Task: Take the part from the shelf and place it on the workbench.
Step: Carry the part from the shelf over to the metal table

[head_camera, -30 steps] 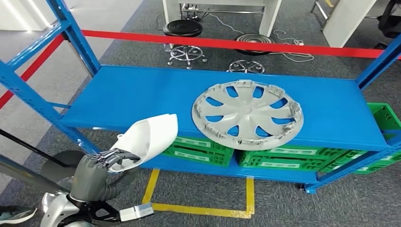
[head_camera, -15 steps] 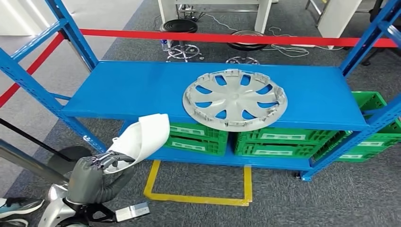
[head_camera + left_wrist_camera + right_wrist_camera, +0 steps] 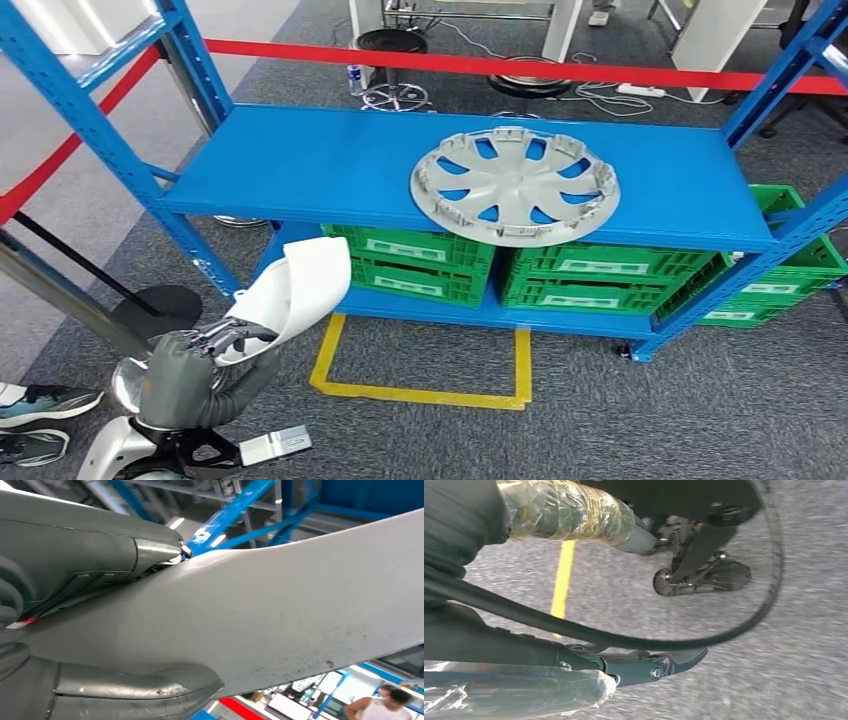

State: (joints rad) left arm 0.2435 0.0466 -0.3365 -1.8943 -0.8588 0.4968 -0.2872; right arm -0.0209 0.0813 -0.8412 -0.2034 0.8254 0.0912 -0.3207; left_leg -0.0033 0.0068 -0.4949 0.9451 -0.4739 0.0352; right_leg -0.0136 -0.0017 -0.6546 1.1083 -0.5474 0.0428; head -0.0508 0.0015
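Head view has the left hand (image 3: pixel 222 340) down low on the left side, fingers wrapped around the bottom edge of a white curved part (image 3: pixel 295 290). The part sticks up and leans toward the shelf (image 3: pixel 300 170), but it's off the shelf and in front of it, hanging over the grey carpet (image 3: pixel 600 420), just in front of the lower-left corner of the rack.

Left wrist view is super close: the white part (image 3: pixel 280 615) runs right across the shot, with the thick grey thumb (image 3: pixel 125 690) pressed on one side of it and the darker fingers (image 3: pixel 100 560) clamped on the other, so it's a proper grip.

On the blue shelf there's a silver hubcap (image 3: pixel 514 185) lying flat, right of centre. Under it, green crates (image 3: pixel 420 262) sit on the lower level, and more green crates (image 3: pixel 790 280) poke out at the right end. A yellow taped square (image 3: pixel 420 390) is marked on the floor in front of the rack. A red barrier tape (image 3: pixel 500 68) runs behind the shelf, with stools (image 3: pixel 392 45) past it. Somebody's shoes (image 3: pixel 40 405) peek in at the far left.

Right wrist view points at the carpet with a yellow line (image 3: pixel 561 580) on it. The right hand (image 3: pixel 659 665) shows as dark fingers at the edge, and honestly I can't tell whether it's open or closed.
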